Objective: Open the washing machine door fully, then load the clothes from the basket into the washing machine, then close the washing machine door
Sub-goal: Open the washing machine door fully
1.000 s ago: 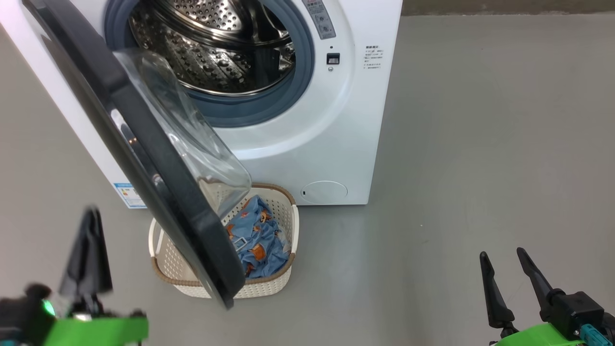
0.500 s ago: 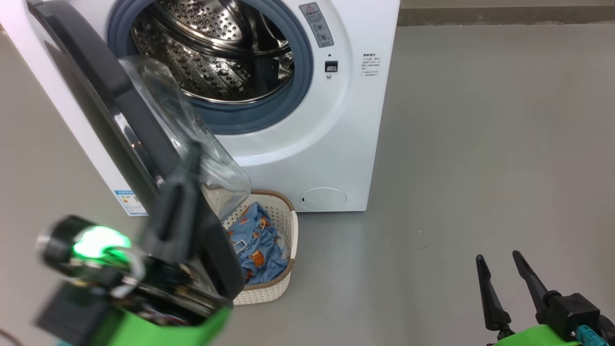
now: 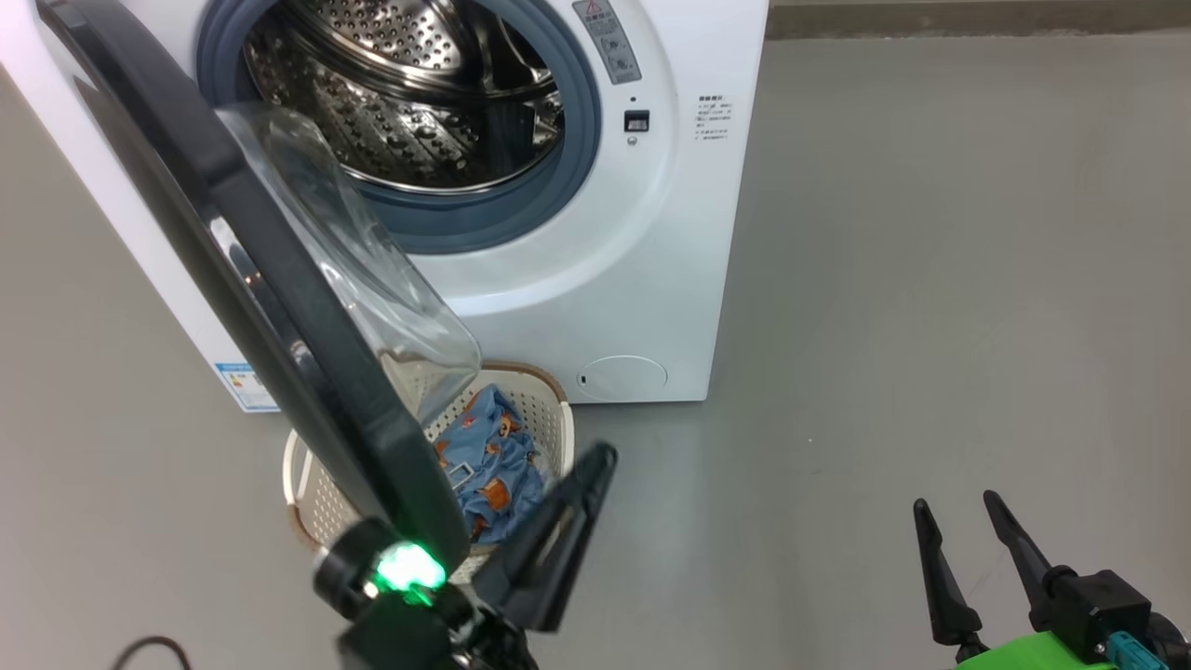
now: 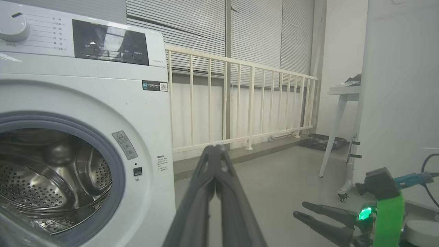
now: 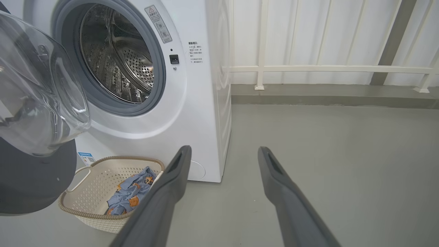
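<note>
The washing machine stands open, its steel drum showing nothing inside. The washing machine door swings out towards me, its black ring and glass bowl hanging over the left part of the basket. The clothes, blue with orange figures, lie in the basket. My left gripper is shut on nothing, low beside the door's lower edge, pointing up past the basket's right side. My right gripper stands open and empty at the lower right. The right wrist view shows clothes and door bowl.
Bare grey floor spreads to the right of the machine. A white railing runs behind it, and a white table stands further right. My right gripper shows in the left wrist view. A dark cable lies at lower left.
My shut left gripper has swept from the lower left, across the front of the door, to the door's lower right edge near the basket. The head camera shifted slightly; the right gripper stayed open.
</note>
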